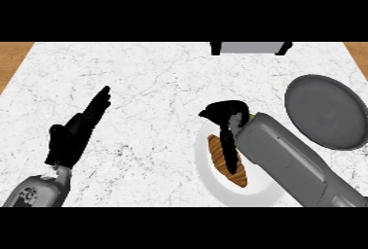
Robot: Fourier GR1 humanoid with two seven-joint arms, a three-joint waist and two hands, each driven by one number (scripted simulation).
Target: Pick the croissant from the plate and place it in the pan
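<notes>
A brown croissant (pixel 215 147) lies on a white plate (pixel 219 190) at the lower middle of the marble counter. My right hand (pixel 226 112) hovers over the plate's far edge, closed around a green fruit, with one black finger stretched down across the croissant and hiding its middle. The croissant still rests on the plate. The dark grey round pan (pixel 327 112) sits to the right of the plate, close beside my right forearm. My left hand (pixel 75 129) rests open at the left, fingers pointing away, far from the plate.
A grey box-like object (pixel 248 47) stands at the counter's far edge, top middle. Wood shows past the counter's top left and top right corners. The white marble counter (pixel 158 78) stretches between the two hands.
</notes>
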